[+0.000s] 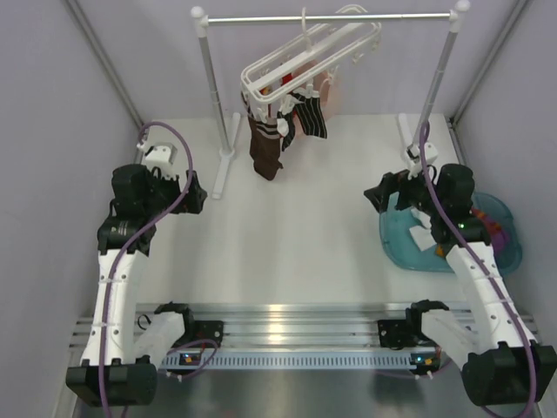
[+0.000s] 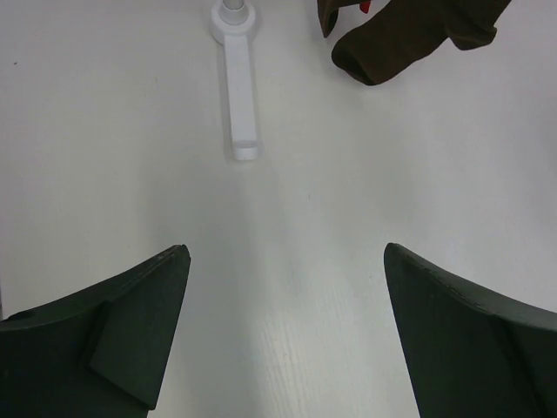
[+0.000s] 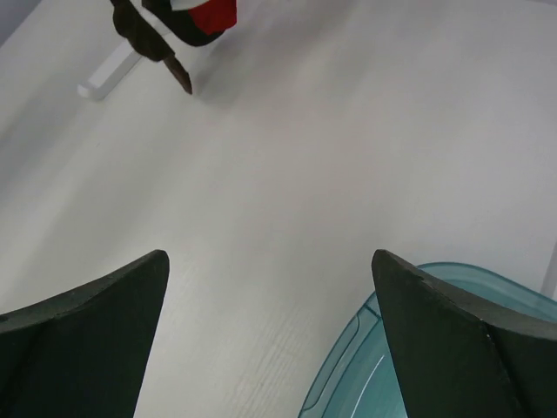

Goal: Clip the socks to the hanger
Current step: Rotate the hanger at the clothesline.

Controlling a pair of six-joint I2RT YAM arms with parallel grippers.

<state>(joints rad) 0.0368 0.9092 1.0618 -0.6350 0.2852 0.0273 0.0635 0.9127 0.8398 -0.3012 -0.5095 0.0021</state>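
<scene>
I see open desk between both arms. Left gripper and right gripper jaws spread wide, the right one at the teal basin's edge.

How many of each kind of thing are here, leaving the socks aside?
Claws: 2 (left claw, right claw)
Silver rail: 1
White hanger: 1
Teal tub: 1
Total: 5

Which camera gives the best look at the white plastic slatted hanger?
Top external: the white plastic slatted hanger hangs whole from the silver rail, tilted, socks clipped beneath. Both wrist views show only dangling sock ends, no hanger.
</scene>
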